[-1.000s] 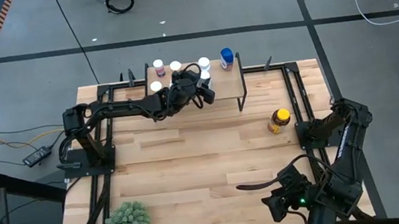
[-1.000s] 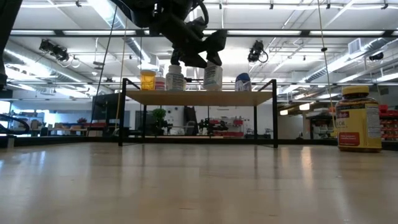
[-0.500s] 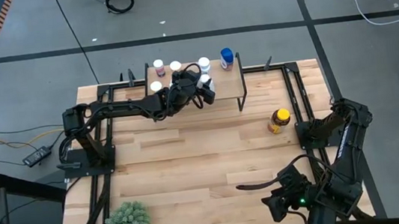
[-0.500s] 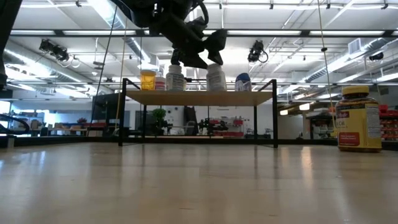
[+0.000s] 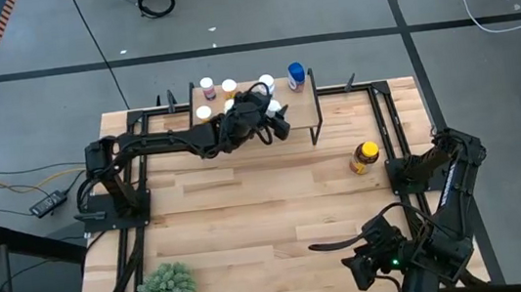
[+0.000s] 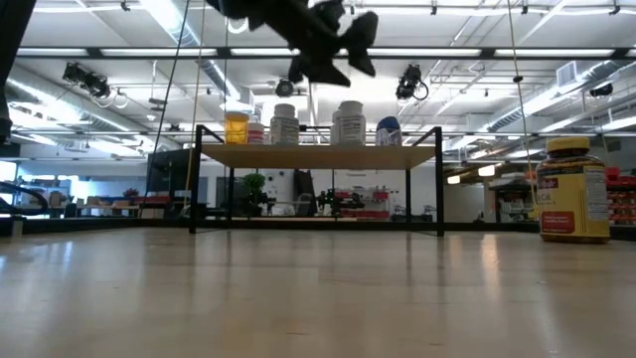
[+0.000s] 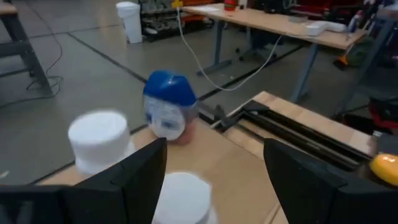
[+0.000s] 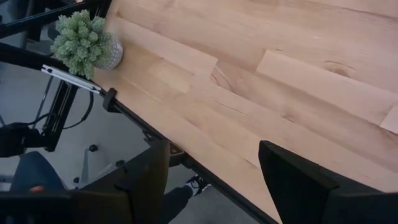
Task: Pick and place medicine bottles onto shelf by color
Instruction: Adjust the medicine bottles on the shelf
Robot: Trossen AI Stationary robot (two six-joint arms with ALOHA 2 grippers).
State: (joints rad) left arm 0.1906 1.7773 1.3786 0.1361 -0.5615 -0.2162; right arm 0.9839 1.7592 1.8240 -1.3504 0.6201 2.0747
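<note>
My left gripper point(image 5: 276, 125) hangs open and empty above the shelf point(image 5: 298, 112), clear of the bottles in the low view point(image 6: 338, 66). A white bottle point(image 6: 349, 122) stands on the shelf right below it, and its cap shows between my fingers point(image 7: 180, 196). On the shelf also stand a blue bottle point(image 7: 168, 112), another white bottle point(image 6: 283, 124), an orange bottle point(image 6: 237, 127) and a pinkish one point(image 5: 207, 86). The large dark amber, yellow-capped bottle point(image 5: 364, 157) stands on the table to the right of the shelf. My right gripper point(image 8: 214, 186) is open and empty at the near right corner.
A green spiky plant point(image 5: 166, 287) stands at the table's near left corner. Black rails point(image 5: 391, 121) run along the table's left and right sides. The shelf's black legs point(image 6: 439, 184) stand on the far part of the table.
My left gripper has risen from the white bottle's top and drifted a little toward the table's right edge. It now hangs clear above the bottle, which stays upright on the shelf.
</note>
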